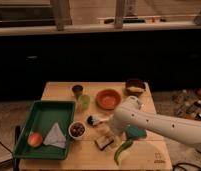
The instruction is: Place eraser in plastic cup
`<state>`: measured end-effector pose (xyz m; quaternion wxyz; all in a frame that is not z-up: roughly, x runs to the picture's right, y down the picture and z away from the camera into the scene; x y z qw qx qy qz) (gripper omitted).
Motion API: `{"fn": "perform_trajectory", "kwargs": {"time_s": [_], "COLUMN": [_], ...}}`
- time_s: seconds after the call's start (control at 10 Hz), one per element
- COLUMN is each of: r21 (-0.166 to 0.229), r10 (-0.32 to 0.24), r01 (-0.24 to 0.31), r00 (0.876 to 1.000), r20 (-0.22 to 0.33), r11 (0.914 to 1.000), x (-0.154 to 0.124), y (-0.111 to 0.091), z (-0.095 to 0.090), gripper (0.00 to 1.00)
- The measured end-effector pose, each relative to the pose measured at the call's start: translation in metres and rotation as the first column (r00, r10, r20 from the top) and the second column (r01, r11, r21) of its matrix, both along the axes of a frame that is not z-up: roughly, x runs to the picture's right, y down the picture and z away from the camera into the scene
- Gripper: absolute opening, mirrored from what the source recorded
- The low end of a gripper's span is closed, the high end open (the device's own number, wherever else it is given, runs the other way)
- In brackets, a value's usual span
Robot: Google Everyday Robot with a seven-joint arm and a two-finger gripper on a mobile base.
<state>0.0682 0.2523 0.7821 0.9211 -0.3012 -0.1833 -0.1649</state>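
The eraser [103, 142], a small tan block with a dark edge, lies flat on the wooden table [59, 91] near its front middle. The plastic cup [83, 103], translucent yellow-green, stands upright further back and to the left, beside the green tray. My gripper [111, 133] hangs at the end of the white arm [154, 123], which reaches in from the right. It is above the table, just to the right of the eraser. The arm's wrist hides the gripper's fingers.
A green tray [41, 114] at the left holds an orange fruit [34, 139] and a folded cloth [55, 136]. A white bowl of dark contents [76, 130], a dark cup [77, 90], an orange bowl [108, 98], a brown bowl [135, 86] and a green pepper [122, 150] are nearby.
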Motion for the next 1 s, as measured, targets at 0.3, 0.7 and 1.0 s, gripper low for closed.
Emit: {"fn": "perform_trajectory", "kwargs": {"time_s": [0.3,0.7,1.0], "r21": [-0.029,-0.057,-0.065], "r10": [0.004,0.001,0.0], "r01": [-0.004,-0.001,0.0], "r00": [1.0,1.0,1.0], "r20": [0.008,0.008,0.01], "r11": [0.9996,0.9984,0.9979], "x": [-0.004,-0.004,-0.004], "y": [0.01,0.017,0.018], "z": [0.013,0.021,0.022], "gripper": [0.8,0.44,0.16]}}
